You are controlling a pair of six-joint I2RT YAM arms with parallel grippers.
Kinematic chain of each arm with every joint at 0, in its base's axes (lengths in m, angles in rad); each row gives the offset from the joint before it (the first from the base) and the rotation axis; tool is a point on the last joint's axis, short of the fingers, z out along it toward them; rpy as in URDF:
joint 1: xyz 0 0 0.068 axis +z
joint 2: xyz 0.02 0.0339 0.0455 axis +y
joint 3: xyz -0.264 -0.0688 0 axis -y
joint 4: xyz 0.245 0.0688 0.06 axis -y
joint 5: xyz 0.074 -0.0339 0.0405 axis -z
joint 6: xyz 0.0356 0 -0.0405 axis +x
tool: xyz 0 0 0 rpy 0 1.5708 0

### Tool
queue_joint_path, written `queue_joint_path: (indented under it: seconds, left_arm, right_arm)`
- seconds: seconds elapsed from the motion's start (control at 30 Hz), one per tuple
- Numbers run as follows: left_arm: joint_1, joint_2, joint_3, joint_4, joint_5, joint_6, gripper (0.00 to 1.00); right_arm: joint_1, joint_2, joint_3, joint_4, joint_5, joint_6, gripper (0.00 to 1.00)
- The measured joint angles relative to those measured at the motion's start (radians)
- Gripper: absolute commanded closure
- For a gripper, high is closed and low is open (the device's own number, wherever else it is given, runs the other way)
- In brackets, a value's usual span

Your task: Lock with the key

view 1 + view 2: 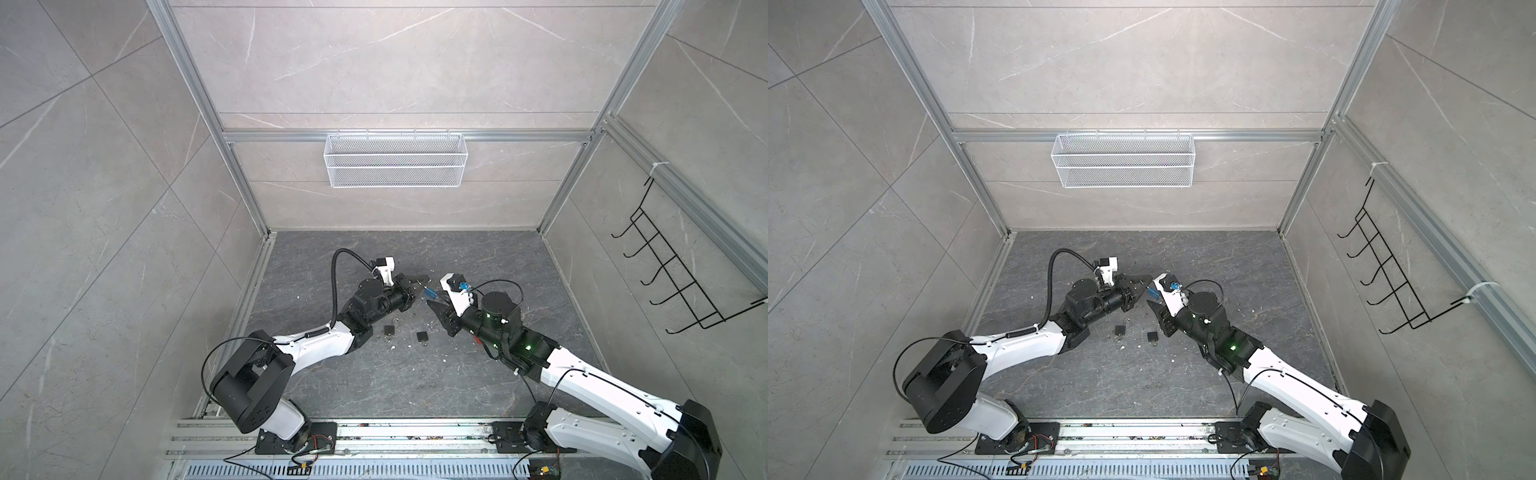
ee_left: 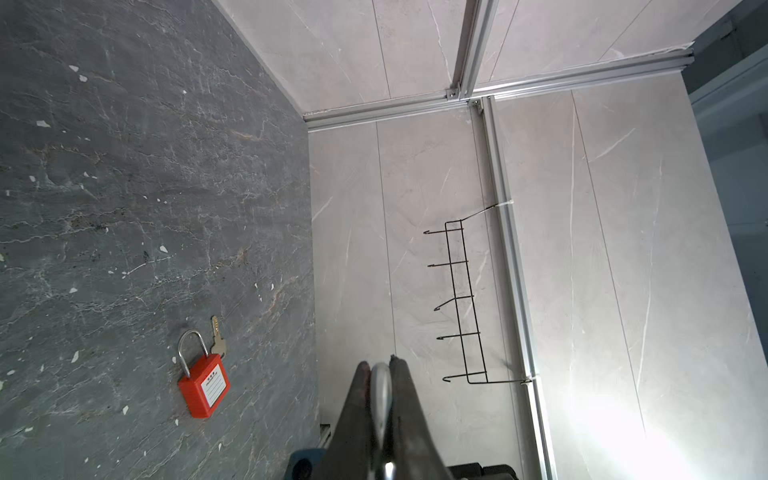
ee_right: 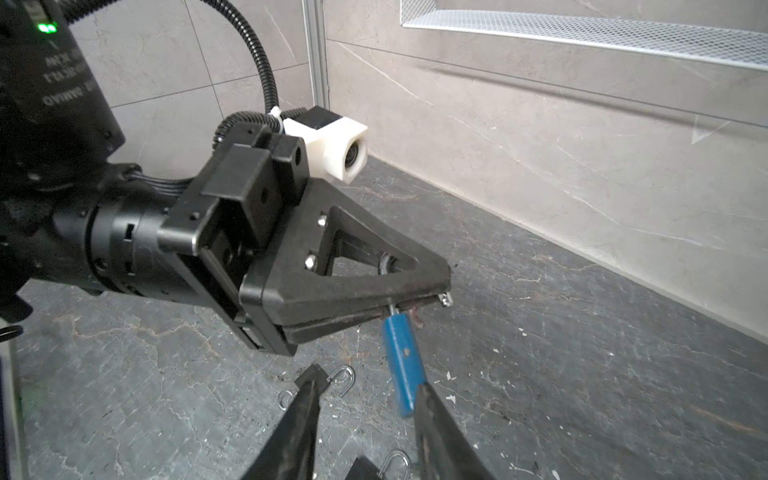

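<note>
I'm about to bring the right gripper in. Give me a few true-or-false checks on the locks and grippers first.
1. The left gripper grips the blue lock by its shackle. True.
2. The right gripper is clamped on the blue lock. False: its jaws stand apart, and the lock's lower end is close to one finger.
3. A red lock lies on the floor with a key beside it. True.
4. The basket stands on the floor. False: it hangs from the rail on the back wall.
</note>
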Motion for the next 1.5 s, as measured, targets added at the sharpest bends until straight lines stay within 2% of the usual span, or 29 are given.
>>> queue_joint_path:
  seconds: [0.33, 0.57, 0.7, 1.1, 1.17, 1.3, 1.5]
  left_arm:
    - [0.005, 0.008, 0.000, 0.032, 0.039, -0.018, 1.00]
    - [0.006, 0.008, 0.006, 0.056, 0.052, -0.030, 1.00]
    - [0.006, 0.008, 0.007, 0.064, 0.063, -0.030, 1.00]
    - [0.006, 0.023, 0.010, 0.075, 0.065, -0.036, 1.00]
    - [0.006, 0.023, 0.010, 0.075, 0.066, -0.040, 1.00]
    - [0.012, 0.029, 0.014, 0.084, 0.074, -0.052, 1.00]
    - [0.013, 0.042, 0.017, 0.101, 0.081, -0.063, 1.00]
  right_arm:
    - [-0.043, 0.019, 0.000, 0.014, 0.016, 0.002, 0.63]
    - [-0.073, 0.050, 0.001, 0.015, -0.036, 0.018, 0.65]
    - [-0.082, 0.061, 0.001, 0.019, -0.068, 0.034, 0.71]
    - [-0.108, 0.063, 0.002, 0.037, -0.120, 0.066, 0.72]
    - [-0.110, 0.063, 0.005, 0.036, -0.124, 0.071, 0.74]
    - [-0.108, 0.062, 0.010, 0.036, -0.160, 0.080, 1.00]
    - [-0.117, 0.062, 0.011, 0.033, -0.171, 0.084, 1.00]
